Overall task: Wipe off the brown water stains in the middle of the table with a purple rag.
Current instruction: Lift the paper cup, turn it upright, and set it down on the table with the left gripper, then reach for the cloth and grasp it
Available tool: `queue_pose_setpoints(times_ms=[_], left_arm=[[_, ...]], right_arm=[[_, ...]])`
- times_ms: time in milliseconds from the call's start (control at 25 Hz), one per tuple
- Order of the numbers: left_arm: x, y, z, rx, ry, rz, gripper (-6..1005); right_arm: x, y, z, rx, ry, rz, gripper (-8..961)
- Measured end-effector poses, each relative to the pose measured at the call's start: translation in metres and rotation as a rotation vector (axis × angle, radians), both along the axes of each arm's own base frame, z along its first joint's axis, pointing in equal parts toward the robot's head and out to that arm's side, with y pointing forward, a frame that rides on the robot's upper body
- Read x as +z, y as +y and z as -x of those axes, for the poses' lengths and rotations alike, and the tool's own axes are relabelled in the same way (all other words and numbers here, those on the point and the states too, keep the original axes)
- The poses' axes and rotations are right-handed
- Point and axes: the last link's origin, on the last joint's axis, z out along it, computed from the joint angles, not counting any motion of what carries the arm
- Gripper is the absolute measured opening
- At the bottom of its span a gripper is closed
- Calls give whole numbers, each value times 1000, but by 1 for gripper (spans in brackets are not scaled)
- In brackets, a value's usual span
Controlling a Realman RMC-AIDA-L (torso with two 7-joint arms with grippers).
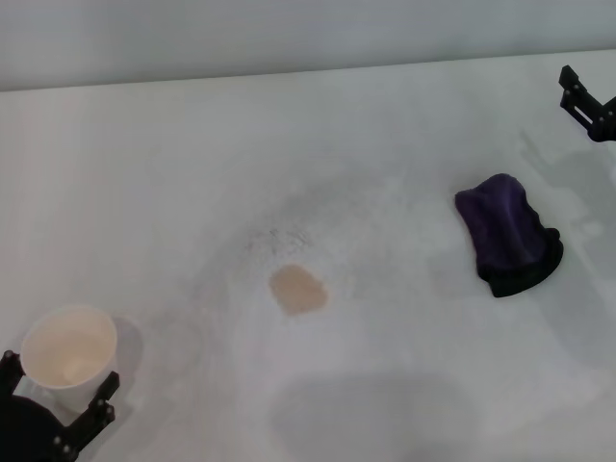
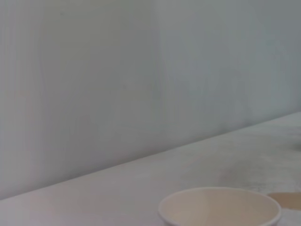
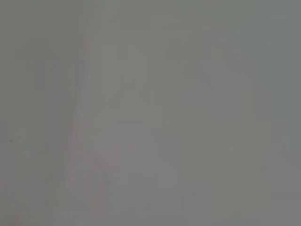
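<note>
The brown water stain (image 1: pixel 298 290) is a small tan blotch in the middle of the white table (image 1: pixel 192 173). The purple rag (image 1: pixel 505 231) lies crumpled to its right, black edge toward the front, with nothing touching it. My right gripper (image 1: pixel 589 104) hangs open and empty at the far right edge, behind the rag and apart from it. My left gripper (image 1: pixel 56 380) is open at the front left corner, its fingers (image 1: pixel 99 397) on either side of a white paper cup (image 1: pixel 67 345). The right wrist view shows only a blank grey surface.
The paper cup stands upright and looks empty; its rim fills the near part of the left wrist view (image 2: pixel 220 207), with a sliver of the stain (image 2: pixel 288 200) beyond it. Faint grey speckled smudges (image 1: pixel 279 236) lie behind the stain. A grey wall (image 1: pixel 289 29) backs the table.
</note>
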Motion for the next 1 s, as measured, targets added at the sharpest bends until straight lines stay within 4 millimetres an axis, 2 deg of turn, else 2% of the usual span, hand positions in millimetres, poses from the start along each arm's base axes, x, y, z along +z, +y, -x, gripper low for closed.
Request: queue_pose_setpoints(times_ms=[440,1000], left_arm=[[-7,-5,8,61,22,34,883],[-8,-43,7,91,-11,2,883]], right_arm=[[-1,1,1,4,1,2,838],[-1,16,10,22,-26,16,838]])
